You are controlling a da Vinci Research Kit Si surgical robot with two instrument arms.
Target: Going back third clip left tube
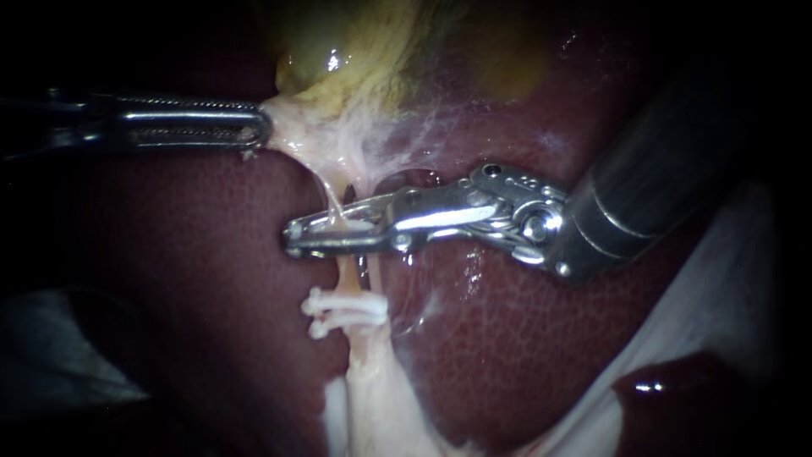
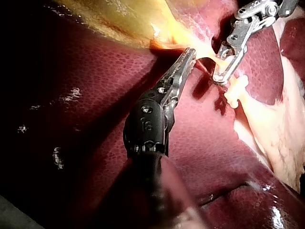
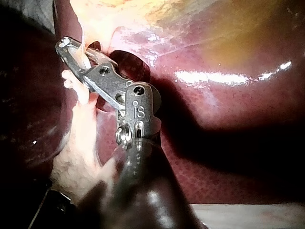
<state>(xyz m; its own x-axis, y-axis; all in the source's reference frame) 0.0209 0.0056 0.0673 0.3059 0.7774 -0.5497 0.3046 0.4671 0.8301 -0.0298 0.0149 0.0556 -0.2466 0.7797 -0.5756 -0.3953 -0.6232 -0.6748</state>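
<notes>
- Endoscope view: the left tube (image 1: 348, 275) is running down from the pale tissue under the gallbladder (image 1: 338, 51), across the dark liver (image 1: 211, 279). Its long axis is lying up-and-down in this view.
- Two white clips (image 1: 347, 309) are sitting side by side across the tube, on its lower stretch.
- Just above them, the right instrument (image 1: 298, 235) is reaching in from the right, with its end effector lying crosswise to the tube. It is standing closed on the tube, its tips together, with only the slot in its jaws showing.
- A small whitish piece is showing in that slot at the tube. It may be the third clip, but I cannot tell for sure.
- The left instrument (image 1: 258, 129) is well apart from the clips. Its end effector is clamping the pale tissue at the gallbladder's lower edge and drawing it leftward, which appears to be holding the tube taut.
- Judgement: the right instrument is the nearer arm and the one to withdraw. The tube is held in its closed end effector, so backing out calls for opening it first, then travel along its own shaft, rightward, square to the tube, without snagging the tube or the clips below.
</notes>
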